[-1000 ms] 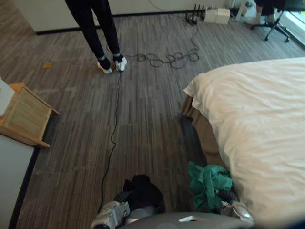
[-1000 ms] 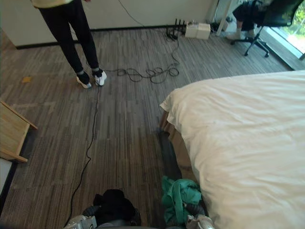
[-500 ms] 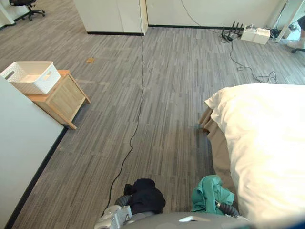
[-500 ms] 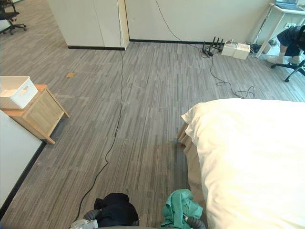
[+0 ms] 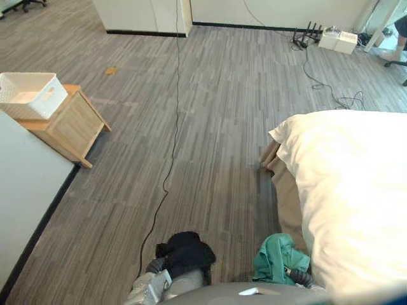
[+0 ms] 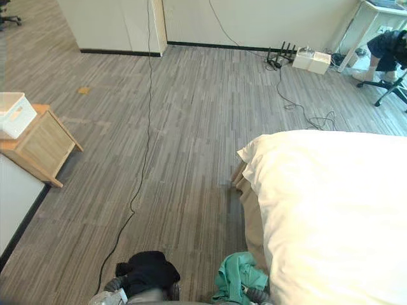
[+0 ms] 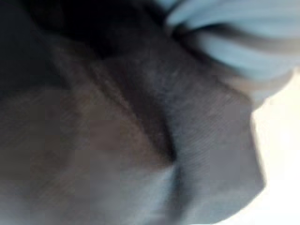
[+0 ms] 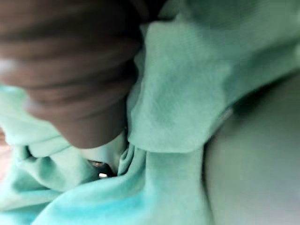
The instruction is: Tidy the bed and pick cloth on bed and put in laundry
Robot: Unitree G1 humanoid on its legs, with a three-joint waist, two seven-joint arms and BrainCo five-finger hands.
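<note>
In the left eye view, the black cloth (image 5: 186, 253) sits at bottom centre. The green cloth (image 5: 278, 257) is just right of it, beside the bed (image 5: 356, 190). The white laundry basket (image 5: 28, 94) stands upper left on a wooden cabinet (image 5: 73, 127), well apart from both. The right eye view agrees. In the left wrist view, your left robot hand (image 7: 225, 37) grasps the black cloth. In the right wrist view, green cloth wraps the right robot hand (image 8: 70, 70), and you cannot tell its grip. Loose folds could slip free on the walk over.
</note>
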